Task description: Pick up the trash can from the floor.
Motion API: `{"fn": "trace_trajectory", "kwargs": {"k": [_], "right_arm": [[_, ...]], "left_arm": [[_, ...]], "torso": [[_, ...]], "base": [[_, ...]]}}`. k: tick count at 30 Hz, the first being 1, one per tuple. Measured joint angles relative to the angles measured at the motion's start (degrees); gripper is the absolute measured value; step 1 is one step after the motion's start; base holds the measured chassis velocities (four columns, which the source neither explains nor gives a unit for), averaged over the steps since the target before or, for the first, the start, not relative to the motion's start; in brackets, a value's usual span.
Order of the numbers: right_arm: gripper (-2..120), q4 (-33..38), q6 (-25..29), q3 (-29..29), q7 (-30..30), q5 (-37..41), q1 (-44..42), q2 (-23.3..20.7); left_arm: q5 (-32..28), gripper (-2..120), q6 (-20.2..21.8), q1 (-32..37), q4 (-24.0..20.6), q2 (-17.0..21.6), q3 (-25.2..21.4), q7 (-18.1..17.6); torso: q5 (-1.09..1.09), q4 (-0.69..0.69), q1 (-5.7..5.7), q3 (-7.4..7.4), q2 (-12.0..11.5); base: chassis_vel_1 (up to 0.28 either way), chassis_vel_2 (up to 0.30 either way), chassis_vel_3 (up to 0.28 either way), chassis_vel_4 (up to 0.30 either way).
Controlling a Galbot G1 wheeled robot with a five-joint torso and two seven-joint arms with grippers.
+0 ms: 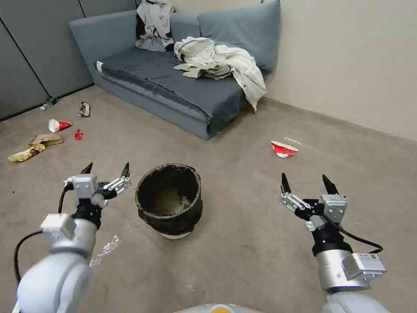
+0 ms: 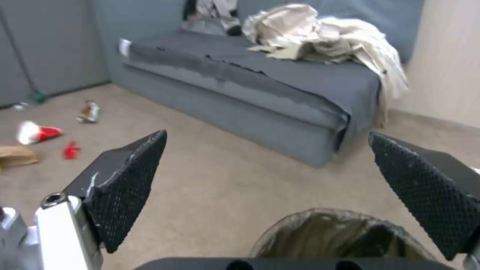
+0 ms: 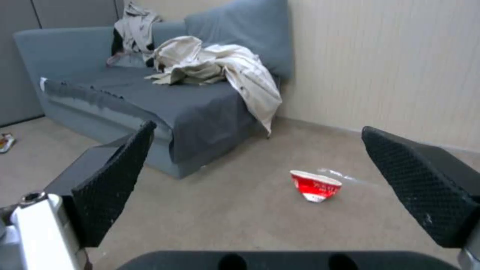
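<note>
1. Claws come first in the head view: the left claw (image 1: 106, 169) at lower left and the right claw (image 1: 307, 181) at lower right, both with fingers spread apart, holding nothing.
2. Between them, at centre frame, the trash can (image 1: 169, 201) stands upright on the floor (image 1: 243, 243).
3. Farther right lies a red cup (image 1: 283, 149).
4. At the top stands a grey sofa (image 1: 143, 74).

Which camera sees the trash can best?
The head view: the whole trash can stands on the floor between both open hands. The left wrist view catches just its bag-lined rim; the right wrist view looks toward the sofa instead.
</note>
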Motion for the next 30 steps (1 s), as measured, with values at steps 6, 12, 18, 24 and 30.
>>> {"fn": "trace_trajectory", "kwargs": {"k": [6, 12, 18, 24, 30], "right_arm": [[100, -1.71, -1.24, -0.34, -0.39, 0.68, 1.88, -0.44], [100, -4.61, -2.17, -1.13, -1.21, 1.64, 4.89, -2.2], [100, -5.95, -2.0, -1.17, -1.21, 2.07, 5.42, -2.9], [100, -5.93, -1.48, -1.0, -1.15, 2.09, 5.07, -2.98], [100, -5.66, -1.41, -1.09, -1.15, 2.07, 4.89, -3.24]], "left_arm": [[-2.76, 100, 6.76, -5.51, 3.77, 3.97, 1.9, -0.23], [-6.85, 100, 15.52, -6.68, 7.49, 6.47, 2.86, -0.58], [-8.52, 100, 16.7, -7.76, 11.48, 6.39, 4.35, -2.3], [-8.71, 100, 17.47, -10.48, 14.91, 6.47, 8.01, -1.47], [-8.54, 100, 19.21, -13.04, 17.4, 6.62, 10.41, -1.72]], "torso": [[0.0, -0.03, 0.0, 0.0, 0.0], [0.01, -0.01, 0.0, 0.0, 0.0], [0.01, 0.01, 0.0, 0.0, 0.0], [0.01, -0.01, 0.0, 0.0, 0.0], [0.01, 0.0, 0.0, 0.0, 0.0]], "base": [[0.0, 0.0, 0.0, 0.0], [0.0, 0.0, 0.0, 0.0], [0.0, 0.0, 0.0, 0.0], [0.0, 0.0, 0.0, 0.0], [0.0, 0.0, 0.0, 0.0]]}}
